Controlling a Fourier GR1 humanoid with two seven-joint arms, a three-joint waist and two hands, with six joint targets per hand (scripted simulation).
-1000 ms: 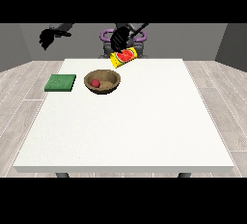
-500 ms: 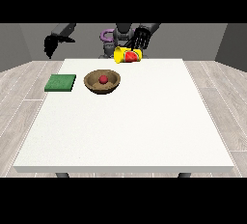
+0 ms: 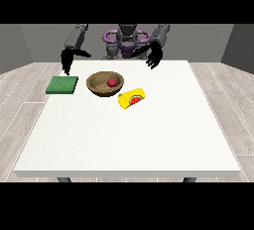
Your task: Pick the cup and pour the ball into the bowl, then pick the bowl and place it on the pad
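Cup (image 3: 131, 98) lies tipped on your table (image 3: 149, 140) beside the bowl (image 3: 104, 84) holding the ball (image 3: 112, 82); both hands (image 3: 66, 61) (image 3: 153, 57) hover with relaxed, empty fingers, pad (image 3: 62, 85) nearby.

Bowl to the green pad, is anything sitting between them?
No. The bowl sits just beside the pad with only bare table between. The yellow cup lies on the bowl's other side, out of that path.
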